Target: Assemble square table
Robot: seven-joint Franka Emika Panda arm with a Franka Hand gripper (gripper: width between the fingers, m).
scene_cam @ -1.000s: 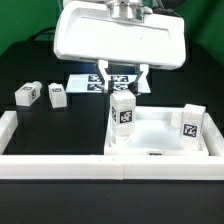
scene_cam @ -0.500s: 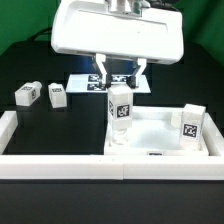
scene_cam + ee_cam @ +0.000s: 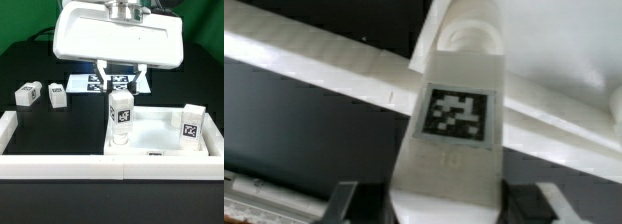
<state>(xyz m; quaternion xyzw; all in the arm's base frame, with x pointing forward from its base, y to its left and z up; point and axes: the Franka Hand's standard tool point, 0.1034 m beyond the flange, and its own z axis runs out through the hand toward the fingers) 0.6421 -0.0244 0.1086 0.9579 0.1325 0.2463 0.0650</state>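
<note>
We judge the leg [image 3: 121, 113] to be light, stiff, smooth plastic, best pinched on its flat sides near the top. There the gripper [image 3: 123, 88] appears clamped on it. It stands upright, long axis vertical, lower end at the table top [image 3: 158, 130] corner on the exterior view's left — whether seated, we cannot tell.

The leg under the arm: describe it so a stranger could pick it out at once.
Find the white table top in the exterior view's lower right. At its left edge in that view stands an upright leg. Unlike the other upright leg, it sits directly between the fingers.
</note>
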